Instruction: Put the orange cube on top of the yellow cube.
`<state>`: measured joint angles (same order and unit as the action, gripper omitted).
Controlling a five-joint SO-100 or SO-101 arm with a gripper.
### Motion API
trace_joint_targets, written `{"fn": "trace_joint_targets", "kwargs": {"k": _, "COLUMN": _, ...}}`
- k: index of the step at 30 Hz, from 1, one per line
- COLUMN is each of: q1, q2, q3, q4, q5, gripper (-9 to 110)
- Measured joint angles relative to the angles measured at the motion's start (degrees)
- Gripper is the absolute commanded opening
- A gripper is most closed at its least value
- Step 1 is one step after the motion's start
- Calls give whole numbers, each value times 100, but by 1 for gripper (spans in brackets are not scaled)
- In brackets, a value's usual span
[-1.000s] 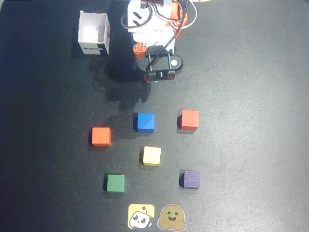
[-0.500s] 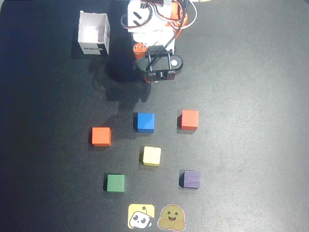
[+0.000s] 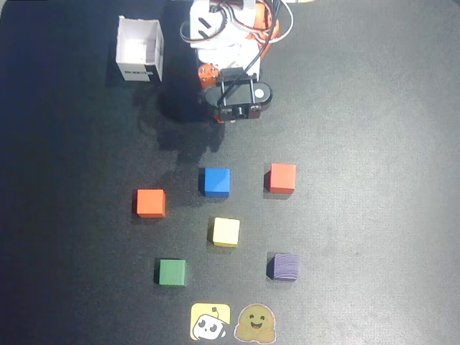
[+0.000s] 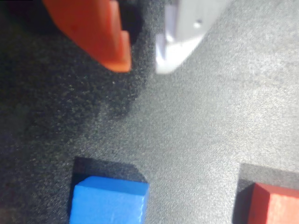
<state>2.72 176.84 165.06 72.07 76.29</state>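
In the overhead view the orange cube lies left of centre on the black mat. The pale yellow cube sits lower and to its right, apart from it. My gripper hangs folded near the arm's base at the top, well above both cubes. The wrist view shows my gripper with an orange finger and a white finger. A narrow gap separates them and nothing is between. Neither the orange nor the yellow cube appears in the wrist view.
A blue cube and a red-orange cube lie just below the gripper. A green cube, a purple cube, two stickers and a white open box are also on the mat.
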Motion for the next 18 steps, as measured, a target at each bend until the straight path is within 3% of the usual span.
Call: {"fn": "trace_joint_targets", "kwargs": {"k": 18, "q1": 0, "q2": 0, "q3": 0, "q4": 0, "q5": 44, "gripper": 6}}
